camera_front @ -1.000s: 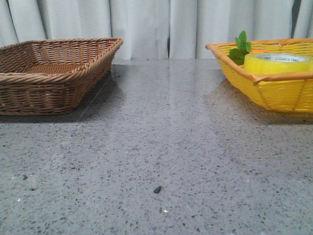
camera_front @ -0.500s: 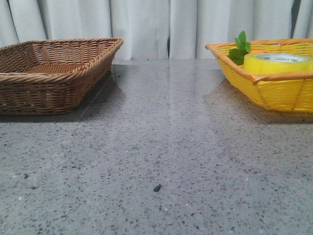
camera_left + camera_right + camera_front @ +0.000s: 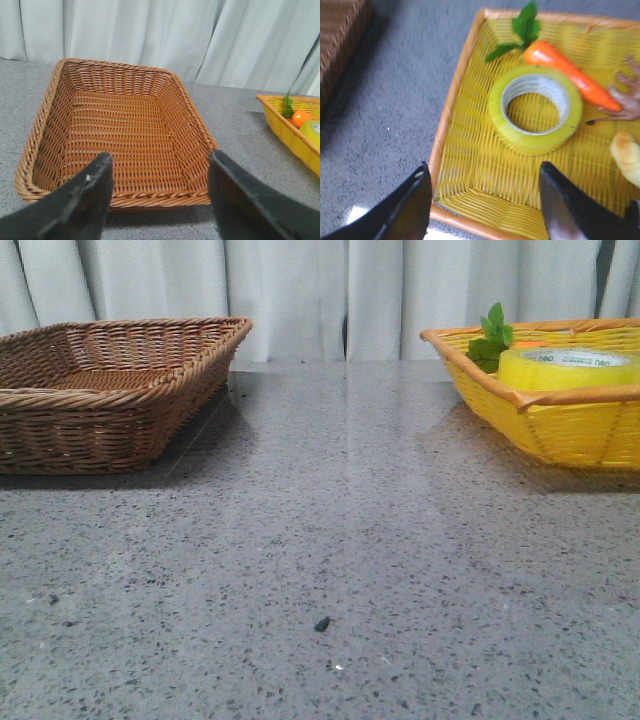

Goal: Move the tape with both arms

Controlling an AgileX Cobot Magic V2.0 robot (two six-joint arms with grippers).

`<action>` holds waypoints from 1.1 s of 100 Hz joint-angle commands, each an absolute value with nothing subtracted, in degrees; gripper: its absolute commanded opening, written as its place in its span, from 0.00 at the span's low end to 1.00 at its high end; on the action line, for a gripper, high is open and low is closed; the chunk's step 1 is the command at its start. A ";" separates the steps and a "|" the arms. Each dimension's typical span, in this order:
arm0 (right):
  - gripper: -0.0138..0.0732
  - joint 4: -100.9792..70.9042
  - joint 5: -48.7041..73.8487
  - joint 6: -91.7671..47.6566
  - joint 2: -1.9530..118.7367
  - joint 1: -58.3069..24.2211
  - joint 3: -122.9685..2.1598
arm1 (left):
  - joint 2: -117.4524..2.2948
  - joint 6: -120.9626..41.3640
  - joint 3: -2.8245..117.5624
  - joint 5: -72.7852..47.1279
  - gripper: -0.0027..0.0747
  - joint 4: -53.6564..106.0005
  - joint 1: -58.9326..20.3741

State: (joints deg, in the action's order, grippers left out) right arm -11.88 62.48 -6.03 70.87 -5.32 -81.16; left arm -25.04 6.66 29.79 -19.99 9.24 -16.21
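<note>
The yellow tape roll [image 3: 536, 108] lies flat in the yellow basket [image 3: 465, 75], beside an orange carrot [image 3: 570, 72]. In the front view the tape [image 3: 565, 368] shows over the basket's rim [image 3: 570, 397] at the far right. My right gripper [image 3: 482, 172] is open and empty, hovering above the basket's near corner, short of the tape. My left gripper [image 3: 160, 160] is open and empty, in front of the brown wicker basket [image 3: 125, 130]. Neither gripper shows in the front view.
The brown basket [image 3: 110, 390] stands at the far left of the grey speckled table [image 3: 330, 540]. The yellow basket also holds green leaves [image 3: 522, 27], a pale bread-like piece [image 3: 626, 155] and a brownish root-like item [image 3: 627, 97]. White curtains hang behind.
</note>
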 commanded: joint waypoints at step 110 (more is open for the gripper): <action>0.09 1.34 56.78 -3.51 97.77 -10.62 -92.76 | -26.18 6.51 31.70 -18.64 0.53 9.39 -16.62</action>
